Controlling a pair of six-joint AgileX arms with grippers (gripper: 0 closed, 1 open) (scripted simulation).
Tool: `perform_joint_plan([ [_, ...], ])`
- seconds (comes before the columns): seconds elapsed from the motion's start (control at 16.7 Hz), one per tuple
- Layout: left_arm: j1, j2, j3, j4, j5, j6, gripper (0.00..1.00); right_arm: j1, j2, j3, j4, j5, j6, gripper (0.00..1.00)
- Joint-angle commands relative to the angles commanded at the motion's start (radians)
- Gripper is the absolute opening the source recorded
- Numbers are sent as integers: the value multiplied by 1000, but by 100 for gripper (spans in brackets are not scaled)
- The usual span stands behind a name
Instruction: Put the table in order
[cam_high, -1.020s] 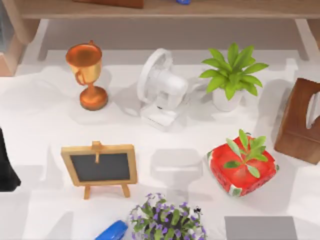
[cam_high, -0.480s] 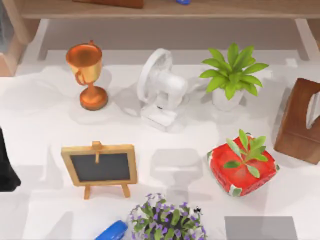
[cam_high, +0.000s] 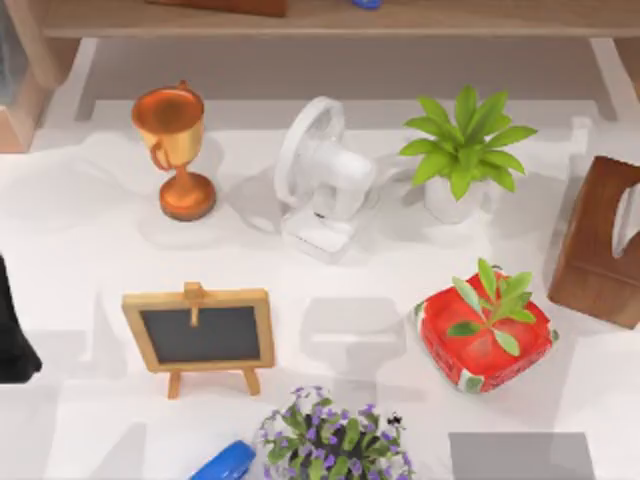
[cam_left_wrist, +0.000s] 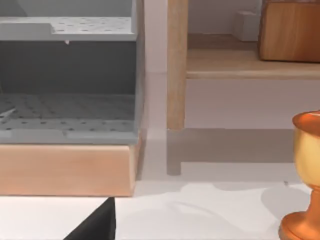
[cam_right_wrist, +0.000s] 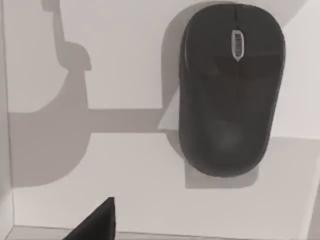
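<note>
The objects lie just as they did a second ago; only the soft shadows on the table (cam_high: 90, 230) have shifted a little, most visibly at 2 o'clock near the wooden box. Nearest, at 6 o'clock, a purple-flowered plant (cam_high: 335, 440) stands with a blue object (cam_high: 225, 463) to its left and a grey pad (cam_high: 520, 455) toward 5 o'clock. Farther in, a small chalkboard easel (cam_high: 200, 335) sits at 8 o'clock, its slate blank, and a red pot with green sprouts (cam_high: 485, 330) at 4 o'clock. Beyond them stand a copper trophy (cam_high: 175, 150) at 10 o'clock, a white fan (cam_high: 320, 180) at 12, a green plant in a white pot (cam_high: 462, 150) at 1 and a brown wooden box (cam_high: 600, 245) at 3. A wooden shelf (cam_high: 320, 18) runs along the far edge. The white table spreads under everything. A dark shape (cam_high: 12, 330) sits at 9 o'clock on the left edge. The right wrist view looks onto a black mouse (cam_right_wrist: 230, 85) on white. No writing is legible anywhere. Whether either gripper's jaws are open or closed I cannot tell.
</note>
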Motion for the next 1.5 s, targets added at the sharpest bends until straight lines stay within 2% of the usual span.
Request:
perform_joint_plan([
  [0.3, 0, 0, 0, 0, 0, 0, 100, 20, 98, -17, 122, 0, 23, 100],
  [0.66, 0, 0, 0, 0, 0, 0, 100, 20, 109, -18, 131, 0, 21, 100],
  [1.44, 0, 0, 0, 0, 0, 0, 100, 20, 109, -18, 131, 0, 21, 2],
  [1.5, 0, 0, 0, 0, 0, 0, 100, 20, 109, -18, 131, 0, 21, 0],
])
